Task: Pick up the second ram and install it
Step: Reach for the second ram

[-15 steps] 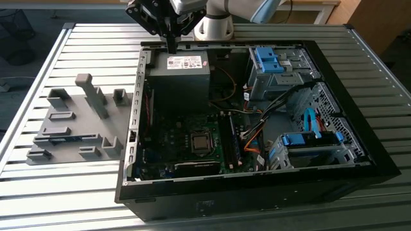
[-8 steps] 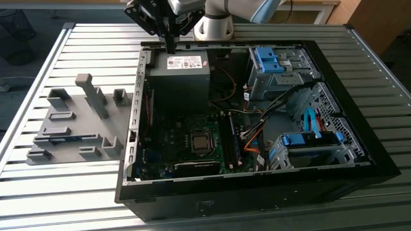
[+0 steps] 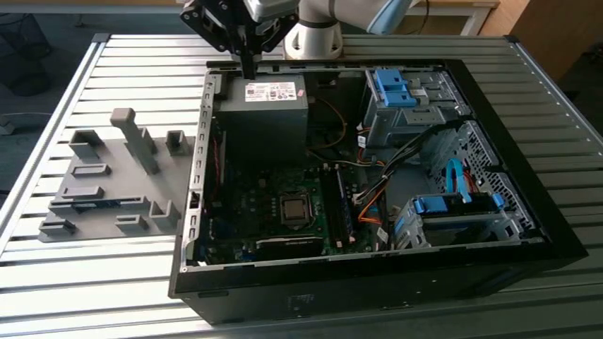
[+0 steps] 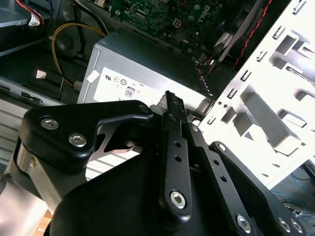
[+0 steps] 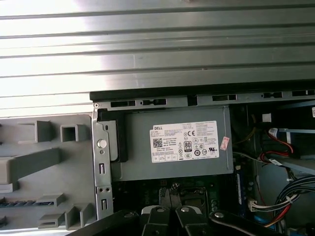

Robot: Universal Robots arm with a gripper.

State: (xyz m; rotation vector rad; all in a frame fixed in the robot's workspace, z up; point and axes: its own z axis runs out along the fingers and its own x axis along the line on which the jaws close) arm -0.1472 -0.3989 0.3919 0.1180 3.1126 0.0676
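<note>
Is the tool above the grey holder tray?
No, the tool hangs by the power supply in the computer case, away from the grey holder tray.

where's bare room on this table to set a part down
Bare slats of the table between the grey holder tray and the near edge, and beyond it toward the far edge. Crowded: inside the computer case, with cables and drive cages; the gripper hangs over the power supply.
</note>
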